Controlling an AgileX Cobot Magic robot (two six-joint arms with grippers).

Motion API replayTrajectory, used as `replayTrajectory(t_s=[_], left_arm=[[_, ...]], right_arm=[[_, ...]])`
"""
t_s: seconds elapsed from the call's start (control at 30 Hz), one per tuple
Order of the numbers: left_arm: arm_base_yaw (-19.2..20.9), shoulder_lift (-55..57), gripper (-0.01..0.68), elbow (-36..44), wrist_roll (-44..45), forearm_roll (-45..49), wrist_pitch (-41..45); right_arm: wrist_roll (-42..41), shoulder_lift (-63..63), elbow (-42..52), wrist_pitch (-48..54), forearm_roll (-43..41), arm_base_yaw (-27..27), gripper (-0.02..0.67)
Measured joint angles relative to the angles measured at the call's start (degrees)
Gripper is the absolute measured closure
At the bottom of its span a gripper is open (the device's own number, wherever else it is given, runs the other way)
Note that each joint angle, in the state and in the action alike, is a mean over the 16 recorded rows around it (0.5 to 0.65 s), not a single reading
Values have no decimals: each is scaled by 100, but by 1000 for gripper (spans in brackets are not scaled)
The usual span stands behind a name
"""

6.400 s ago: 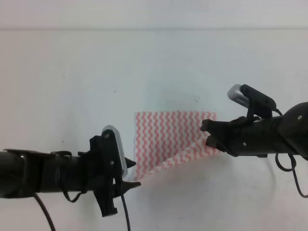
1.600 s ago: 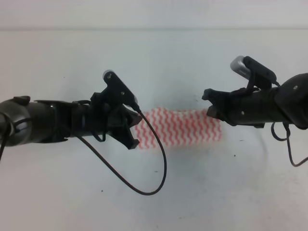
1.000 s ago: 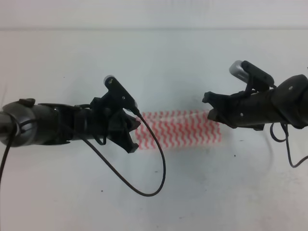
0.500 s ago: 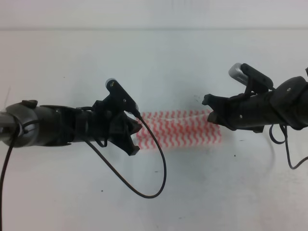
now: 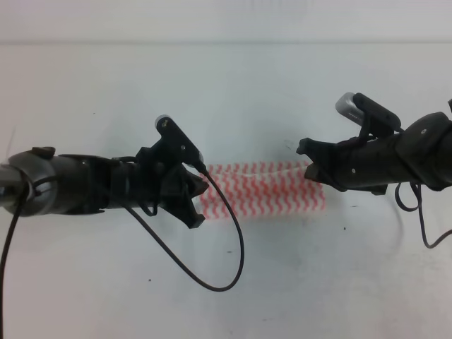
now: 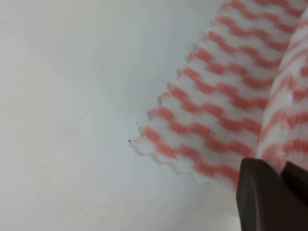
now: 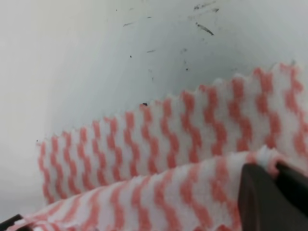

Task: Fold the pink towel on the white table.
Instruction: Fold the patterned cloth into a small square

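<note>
pink towel [image 6: 226, 96]: thin fuzzy matt cloth | white table [image 5: 226, 92]: smooth, faintly scuffed | fingers [image 6: 262, 197]: dark matt plastic

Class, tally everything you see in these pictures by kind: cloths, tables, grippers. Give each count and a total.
Towel: 1
Table: 1
Grippers: 2, left gripper and right gripper, each pinching an end of the towel
Total: 4
</note>
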Motion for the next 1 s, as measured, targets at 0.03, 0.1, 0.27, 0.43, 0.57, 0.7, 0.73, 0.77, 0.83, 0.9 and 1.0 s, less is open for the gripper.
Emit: replayTrajectory(t_s=[0.03,0.1,0.27,0.43,0.57,0.7,0.73,0.77,0.83,0.9,1.0], left_arm=[[0,5,673,0,0,0,0],[0,10,673,-6,-1,3,2],[0,11,673,-78,-59,3,9],[0,22,673,-189,-155,3,-26],[0,65,673,-281,-233,3,-68],[0,112,673,-350,-300,0,-107],[0,123,673,-358,-307,0,-117],[0,139,673,-364,-310,0,-127],[0,153,673,-371,-311,0,-143],[0,169,673,-373,-314,0,-143],[0,186,673,-376,-315,0,-139]], right_arm=[[0,0,0,-1,0,0,651],[-1,0,0,-3,0,0,651],[-3,-13,-1,-9,2,-2,651],[-4,-22,-2,-22,2,-3,651],[-3,-18,-1,-34,-2,-2,651],[-3,-22,-1,-48,-6,-3,651],[-3,-22,-1,-52,-7,-3,651],[-3,-22,-1,-55,-7,-3,651],[-3,-22,-1,-59,-10,-3,651],[-4,-26,-1,-63,-12,-3,651],[-4,-22,-1,-65,-15,-3,651]])
